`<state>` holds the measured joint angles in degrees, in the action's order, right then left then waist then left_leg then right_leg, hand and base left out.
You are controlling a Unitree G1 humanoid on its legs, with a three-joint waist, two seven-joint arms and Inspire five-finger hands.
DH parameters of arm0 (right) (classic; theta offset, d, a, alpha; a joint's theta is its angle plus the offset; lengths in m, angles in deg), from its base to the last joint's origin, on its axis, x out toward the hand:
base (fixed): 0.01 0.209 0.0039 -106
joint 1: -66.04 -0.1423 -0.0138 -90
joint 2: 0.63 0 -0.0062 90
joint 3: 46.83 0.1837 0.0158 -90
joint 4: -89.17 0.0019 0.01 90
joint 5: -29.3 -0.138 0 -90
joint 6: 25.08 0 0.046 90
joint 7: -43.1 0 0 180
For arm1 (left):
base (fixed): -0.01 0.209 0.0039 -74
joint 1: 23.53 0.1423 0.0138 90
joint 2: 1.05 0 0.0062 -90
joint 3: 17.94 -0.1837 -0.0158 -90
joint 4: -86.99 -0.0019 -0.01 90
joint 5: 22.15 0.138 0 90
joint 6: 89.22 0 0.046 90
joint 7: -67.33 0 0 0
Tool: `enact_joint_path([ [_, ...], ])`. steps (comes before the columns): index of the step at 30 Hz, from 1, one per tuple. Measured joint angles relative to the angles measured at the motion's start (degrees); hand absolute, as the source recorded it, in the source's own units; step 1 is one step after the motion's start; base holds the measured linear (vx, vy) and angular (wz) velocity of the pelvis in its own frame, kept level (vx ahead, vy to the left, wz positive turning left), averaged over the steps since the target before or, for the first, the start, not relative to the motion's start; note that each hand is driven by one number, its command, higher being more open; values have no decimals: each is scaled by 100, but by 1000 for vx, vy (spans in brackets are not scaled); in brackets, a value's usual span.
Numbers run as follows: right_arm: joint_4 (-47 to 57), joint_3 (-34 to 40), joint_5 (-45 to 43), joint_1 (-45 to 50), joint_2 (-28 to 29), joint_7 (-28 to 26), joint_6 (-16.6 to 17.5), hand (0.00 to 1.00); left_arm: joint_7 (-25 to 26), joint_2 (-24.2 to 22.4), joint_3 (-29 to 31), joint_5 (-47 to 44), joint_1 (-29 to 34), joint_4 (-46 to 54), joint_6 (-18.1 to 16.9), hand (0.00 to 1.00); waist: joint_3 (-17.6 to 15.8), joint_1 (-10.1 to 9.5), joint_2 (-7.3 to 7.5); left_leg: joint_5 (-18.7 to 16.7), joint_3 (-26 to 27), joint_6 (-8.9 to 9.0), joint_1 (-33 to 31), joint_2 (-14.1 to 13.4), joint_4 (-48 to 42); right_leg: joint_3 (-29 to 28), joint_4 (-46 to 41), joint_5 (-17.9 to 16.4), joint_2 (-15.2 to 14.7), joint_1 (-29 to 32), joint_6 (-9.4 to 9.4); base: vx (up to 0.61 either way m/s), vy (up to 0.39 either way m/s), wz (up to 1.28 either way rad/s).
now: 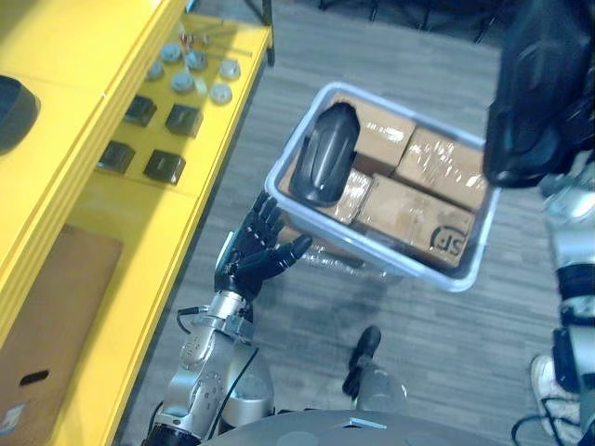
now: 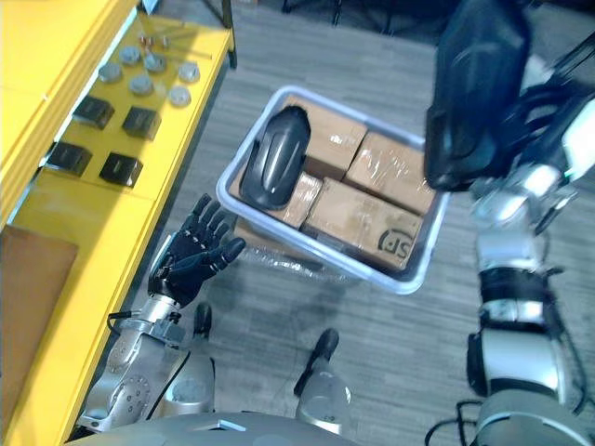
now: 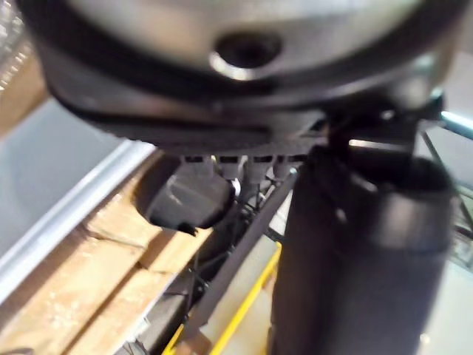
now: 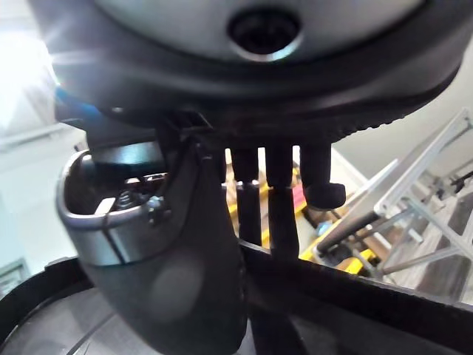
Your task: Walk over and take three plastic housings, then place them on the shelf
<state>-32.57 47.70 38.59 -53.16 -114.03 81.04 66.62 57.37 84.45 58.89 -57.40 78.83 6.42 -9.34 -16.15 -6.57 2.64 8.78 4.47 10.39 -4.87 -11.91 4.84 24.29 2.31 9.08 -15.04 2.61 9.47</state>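
Observation:
A black plastic housing (image 1: 323,153) lies on the cardboard boxes (image 1: 418,204) at the left end of a pale blue bin (image 1: 456,279). My left hand (image 1: 260,251) hovers open just outside the bin's near left corner, fingers spread and touching nothing; the same housing (image 3: 188,196) shows past its fingers in the left wrist view. A second black housing (image 1: 544,84) is held high at the right, above the bin's right end. My right hand (image 4: 170,251) grips that housing's dark rim (image 4: 355,296) between thumb and fingers.
A yellow shelf (image 1: 139,242) runs along the left. It carries black blocks (image 1: 165,165), grey discs (image 1: 200,84) and a brown cardboard sheet (image 1: 46,316). A dark object (image 1: 14,111) sits on its upper level. Grey floor lies between the shelf and the bin.

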Motion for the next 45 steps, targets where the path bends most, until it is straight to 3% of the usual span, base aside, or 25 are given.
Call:
enact_joint_path([
  [2, 276, 0, 226, 282, 224, -20, 96, 0, -163, -44, -36, -7, -60, 232, 58, 100, 109, 26, 3, -24, 9, 23, 38, 3, 1, 14, 31, -1, -2, -53, 2, 17, -6, 1],
  [8, 635, -29, 627, 598, 893, -146, 491, 0, -313, -159, -406, -354, -608, 144, 812, 100, 432, 71, 1, -49, 109, 39, 151, -6, -3, -58, 95, 21, 15, -121, 20, 15, -8, -7],
  [13, 1205, -298, 846, 685, 1541, -417, 633, 0, 196, -234, -799, -479, -1361, -699, 1282, 100, 657, 264, 144, -123, 328, 44, 247, -24, -3, -271, 214, 101, 45, -85, 12, -6, -8, -21],
  [17, 1897, -592, 845, 1096, 1908, -670, 785, 0, 909, -421, -897, -380, -1671, -1187, 1282, 100, 773, 391, 285, -166, 456, 56, 350, -34, -5, -367, 213, 111, 55, -77, 6, 13, -10, -17],
  [21, 2107, -888, 836, 1260, 2265, -921, 815, 0, 1690, -568, -909, -196, -1738, -1211, 1240, 100, 923, 428, 291, -181, 470, 60, 362, -33, -6, -386, 213, 113, 54, -80, 7, 5, -2, -3],
  [25, 2107, -1186, 836, 1275, 2538, -1114, 814, 0, 2232, -722, -900, -8, -1986, -1634, 976, 100, 926, 397, 290, -195, 476, 69, 447, -33, -6, -410, 214, 116, 55, -153, 6, 0, 0, 0],
  [32, 2110, -1494, 818, 1469, 2942, -1292, 806, 0, 2296, -734, -897, -325, -2110, -1677, 397, 100, 940, 368, 310, -218, 492, 66, 530, -32, -6, -426, 215, 115, 55, -215, 6, -6, -1, -2],
  [36, 2095, -1497, 804, 1527, 3032, -1367, 806, 0, 2259, -761, -894, -629, -2215, -1677, 244, 100, 977, 398, 332, -222, 501, 68, 543, -32, -6, -426, 218, 115, 55, -221, 6, 0, 0, 0],
  [37, 2092, -1508, 708, 1549, 3046, -1381, 806, 0, 2221, -788, -906, -794, -2242, -1677, 231, 0, 1012, 410, 345, -224, 505, 69, 543, -32, -7, -426, 220, 115, 54, -220, 6, 0, 0, 0],
  [45, 2067, -1611, 327, 1587, 3120, -1409, 880, 0, 2237, -842, -966, -980, -2297, -1699, 225, 0, 1175, 512, 354, -228, 523, 70, 554, -33, -8, -422, 223, 116, 52, -221, 6, 0, 0, 0],
])
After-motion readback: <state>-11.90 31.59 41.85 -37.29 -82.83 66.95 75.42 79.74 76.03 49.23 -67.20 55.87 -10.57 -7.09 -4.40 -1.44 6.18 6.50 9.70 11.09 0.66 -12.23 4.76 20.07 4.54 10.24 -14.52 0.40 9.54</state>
